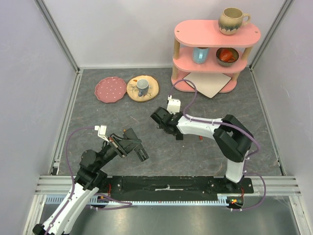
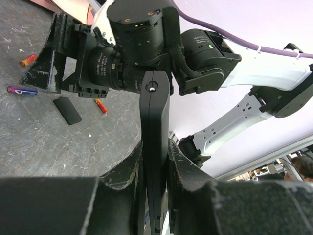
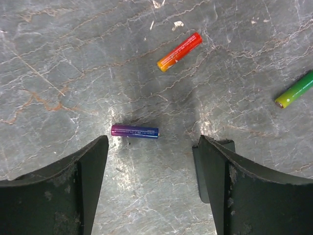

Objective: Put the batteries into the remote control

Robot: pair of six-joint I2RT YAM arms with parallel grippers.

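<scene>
Over the grey table [image 1: 210, 105], right gripper [image 3: 151, 147] with fingers spread wide, straddling a blue-purple battery [image 3: 134, 131] without touching it; left of that battery and up off the surface, left gripper [image 2: 155, 156] with fingers clamped on the edge-on black remote control [image 2: 154, 112]; near the same battery, an orange-red battery [image 3: 179, 51] and, farther off, a green battery [image 3: 295, 90].

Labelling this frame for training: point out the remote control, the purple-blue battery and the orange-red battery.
remote control [image 2: 155, 142], left wrist view, middle of its visible black body.
purple-blue battery [image 3: 134, 131], right wrist view, middle of its barrel.
orange-red battery [image 3: 179, 51], right wrist view, middle of its barrel.
</scene>
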